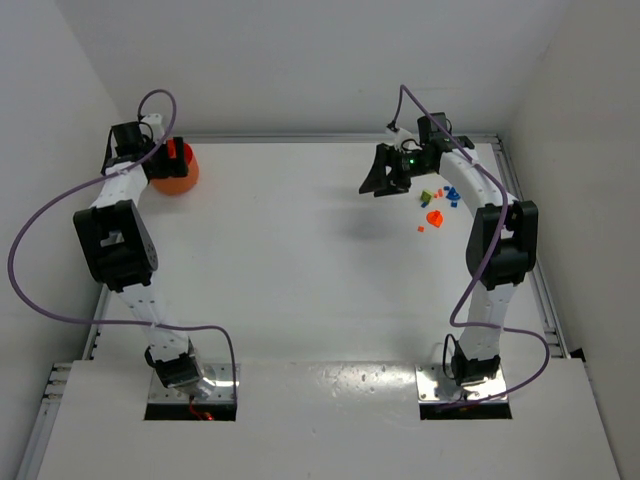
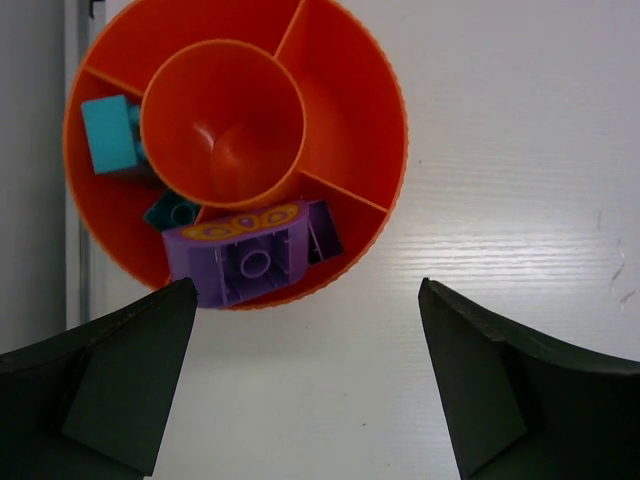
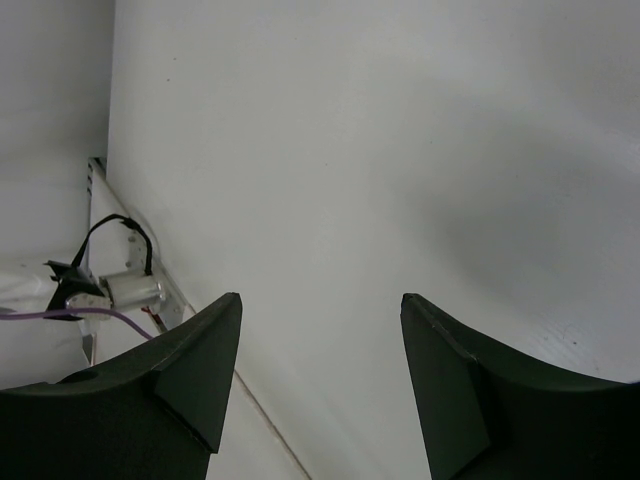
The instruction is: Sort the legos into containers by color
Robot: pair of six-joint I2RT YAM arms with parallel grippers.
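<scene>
Orange plastic makes the round bowl (image 2: 350, 100), and it sits in the far left corner of the white table (image 1: 300, 260). The bowl has a cup in the middle and slots all around it. A light teal brick (image 2: 108, 135) lies in the slot on the left side. A big purple piece (image 2: 245, 260) with yellow swirls on top lies in the slot nearest the camera. A small dark teal piece (image 2: 172, 212) is tucked between those two, and I cannot tell which slot it is in. The other slots I can see hold nothing.

The left gripper (image 2: 305, 390) hangs right above the bowl. Its two dark fingers are spread very wide, and nothing is between them.

The rest of the legos (image 1: 436, 200) lie in a little pile on the far right side of the table, close to the right arm. I can see blue, yellow-green and orange bits there. A red-orange piece (image 1: 435, 217) is the biggest one.

The right gripper (image 3: 320, 390) is up in the air, just to the left of that pile. Its fingers are apart too, and it holds nothing.
</scene>
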